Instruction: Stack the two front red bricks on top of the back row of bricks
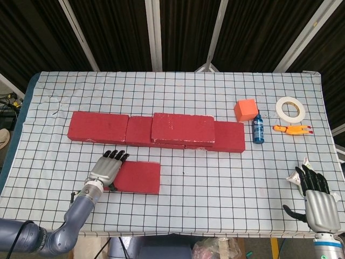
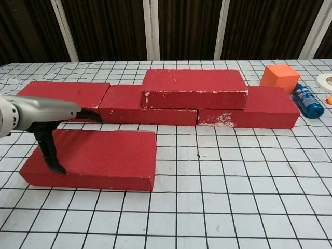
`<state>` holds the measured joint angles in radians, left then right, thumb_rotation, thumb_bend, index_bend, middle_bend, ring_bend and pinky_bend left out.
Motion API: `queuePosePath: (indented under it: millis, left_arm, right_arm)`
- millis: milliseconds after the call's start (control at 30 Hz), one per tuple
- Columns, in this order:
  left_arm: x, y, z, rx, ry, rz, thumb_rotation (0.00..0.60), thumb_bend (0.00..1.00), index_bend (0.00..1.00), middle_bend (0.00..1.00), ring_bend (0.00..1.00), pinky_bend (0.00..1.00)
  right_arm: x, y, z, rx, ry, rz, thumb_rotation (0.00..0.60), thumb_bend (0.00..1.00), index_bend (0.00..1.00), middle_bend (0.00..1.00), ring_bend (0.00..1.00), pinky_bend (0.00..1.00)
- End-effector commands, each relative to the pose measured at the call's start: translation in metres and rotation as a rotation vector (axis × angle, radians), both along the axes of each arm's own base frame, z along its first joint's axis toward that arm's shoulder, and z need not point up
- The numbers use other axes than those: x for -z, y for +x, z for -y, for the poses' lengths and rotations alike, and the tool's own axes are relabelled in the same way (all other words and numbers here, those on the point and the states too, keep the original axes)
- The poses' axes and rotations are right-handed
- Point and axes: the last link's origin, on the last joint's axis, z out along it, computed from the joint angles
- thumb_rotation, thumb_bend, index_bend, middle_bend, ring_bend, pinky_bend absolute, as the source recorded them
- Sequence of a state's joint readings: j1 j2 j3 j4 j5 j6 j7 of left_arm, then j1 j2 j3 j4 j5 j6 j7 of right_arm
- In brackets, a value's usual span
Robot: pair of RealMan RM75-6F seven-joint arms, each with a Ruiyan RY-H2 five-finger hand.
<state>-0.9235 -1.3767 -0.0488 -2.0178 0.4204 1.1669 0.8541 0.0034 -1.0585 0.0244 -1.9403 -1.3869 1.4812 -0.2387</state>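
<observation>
Left robot hand (image 1: 106,169) on front red brick (image 1: 138,177) left end; right robot hand (image 1: 317,199) idle near table edge, fingers apart

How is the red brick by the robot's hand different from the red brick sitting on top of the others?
The front red brick lies flat on the checked tablecloth, while the stacked red brick rests on the back row of bricks. The left hand touches the front brick's left end; nothing touches the stacked one. The stacked brick shows white chipped edges; the front one looks cleaner. Both are red, rectangular and similar in size.
</observation>
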Motion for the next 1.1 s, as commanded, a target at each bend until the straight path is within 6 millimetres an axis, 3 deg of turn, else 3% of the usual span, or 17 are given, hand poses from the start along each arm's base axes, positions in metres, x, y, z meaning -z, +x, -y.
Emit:
queuePosePath:
  millis: [33, 433, 1100]
  left_arm:
    - [-0.001, 0.002, 0.000, 0.006, 0.003, 0.001, 0.600, 0.00, 0.00, 0.00, 0.00, 0.06]
    - [-0.005, 0.010, 0.005, 0.027, 0.008, 0.004, 0.600, 0.00, 0.00, 0.00, 0.00, 0.06]
    - [0.009, 0.003, 0.007, 0.005, -0.017, -0.027, 0.600, 0.00, 0.00, 0.00, 0.00, 0.06]
  right_arm:
    - [0.000, 0.000, 0.000, 0.002, 0.000, 0.001, 0.600, 0.18, 0.03, 0.00, 0.00, 0.00]
    - [-0.001, -0.001, 0.000, 0.011, -0.014, 0.003, 0.600, 0.18, 0.03, 0.00, 0.00, 0.00]
    - [-0.004, -0.004, 0.001, 0.029, -0.018, 0.009, 0.600, 0.18, 0.03, 0.00, 0.00, 0.00]
